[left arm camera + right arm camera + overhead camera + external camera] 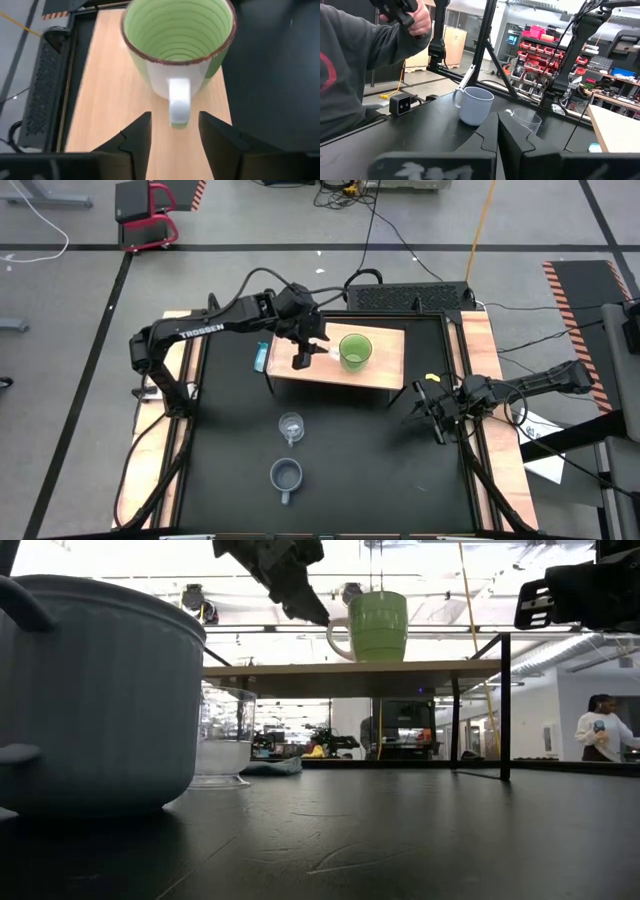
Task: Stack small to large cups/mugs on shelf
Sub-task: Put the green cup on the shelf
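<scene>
A small teal object (261, 357) on the black tabletop (350, 460); beyond, a person (603, 728) and red bins (540, 40).

In the low view the grey-blue mug (95, 690) fills the near left and is cut off by the picture's left edge, and it hides the left part of the clear glass cup (222, 735) behind it. The left end effector (285, 580) there is cropped by the top edge, so only its lower fingers show. In the left wrist view the far rim of the lime-green mug (177, 45) runs off the top edge, and its handle (179, 102) is blurred. Beside the shelf (385, 370) in the high view lies a small teal thing (261, 357), too small to tell. In the right wrist view a person's sleeve (355, 65) is cut off at the left edge.
</scene>
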Tool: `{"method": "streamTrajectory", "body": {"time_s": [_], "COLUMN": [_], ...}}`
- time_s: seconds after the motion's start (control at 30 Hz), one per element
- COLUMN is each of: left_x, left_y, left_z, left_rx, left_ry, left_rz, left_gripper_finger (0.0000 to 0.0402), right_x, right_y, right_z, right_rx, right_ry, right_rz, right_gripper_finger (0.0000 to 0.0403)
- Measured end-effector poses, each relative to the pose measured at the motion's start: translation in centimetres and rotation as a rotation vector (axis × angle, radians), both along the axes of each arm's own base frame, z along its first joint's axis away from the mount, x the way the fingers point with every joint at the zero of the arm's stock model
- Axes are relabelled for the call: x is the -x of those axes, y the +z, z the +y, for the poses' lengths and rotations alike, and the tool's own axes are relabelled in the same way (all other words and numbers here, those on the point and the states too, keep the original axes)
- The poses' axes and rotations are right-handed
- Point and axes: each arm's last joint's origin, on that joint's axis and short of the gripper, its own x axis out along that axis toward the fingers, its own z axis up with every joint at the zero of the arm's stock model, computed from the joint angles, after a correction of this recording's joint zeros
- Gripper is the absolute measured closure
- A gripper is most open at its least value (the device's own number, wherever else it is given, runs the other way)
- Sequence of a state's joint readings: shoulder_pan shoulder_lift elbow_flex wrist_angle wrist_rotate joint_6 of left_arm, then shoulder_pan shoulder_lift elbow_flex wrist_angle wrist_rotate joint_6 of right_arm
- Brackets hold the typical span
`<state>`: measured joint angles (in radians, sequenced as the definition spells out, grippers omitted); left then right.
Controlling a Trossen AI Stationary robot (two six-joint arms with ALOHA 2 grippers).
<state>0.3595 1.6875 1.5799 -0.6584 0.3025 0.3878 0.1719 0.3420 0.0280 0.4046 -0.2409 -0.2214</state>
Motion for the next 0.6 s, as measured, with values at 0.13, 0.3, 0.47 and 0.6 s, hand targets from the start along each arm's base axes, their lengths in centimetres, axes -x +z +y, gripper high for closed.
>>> {"method": "streamTrajectory", "body": {"time_s": [0.13,0.3,0.47,0.6], "left_x": [-0.24,-0.37,-0.3,-0.28], "left_y": [-0.47,-0.69,-0.68,-0.67], "left_z": [0.08,0.13,0.3,0.3], "left_rx": [-0.011,-0.016,-0.009,-0.004], "left_ry": [-0.004,-0.003,-0.002,0.001], "left_rz": [-0.029,-0.043,-0.045,-0.044], "left_gripper_finger": [0.0227,0.0227,0.0227,0.0227], "right_x": [0.0,0.0,0.0,0.0], "right_y": [0.0,0.0,0.0,0.0], "right_z": [0.0,0.0,0.0,0.0], "right_rx": [0.0,0.0,0.0,0.0], "right_ry": [0.0,0.0,0.0,0.0], "right_rz": [0.0,0.001,0.0,0.001], "right_gripper_finger": [0.0403,0.0403,0.0403,0.0403]}}
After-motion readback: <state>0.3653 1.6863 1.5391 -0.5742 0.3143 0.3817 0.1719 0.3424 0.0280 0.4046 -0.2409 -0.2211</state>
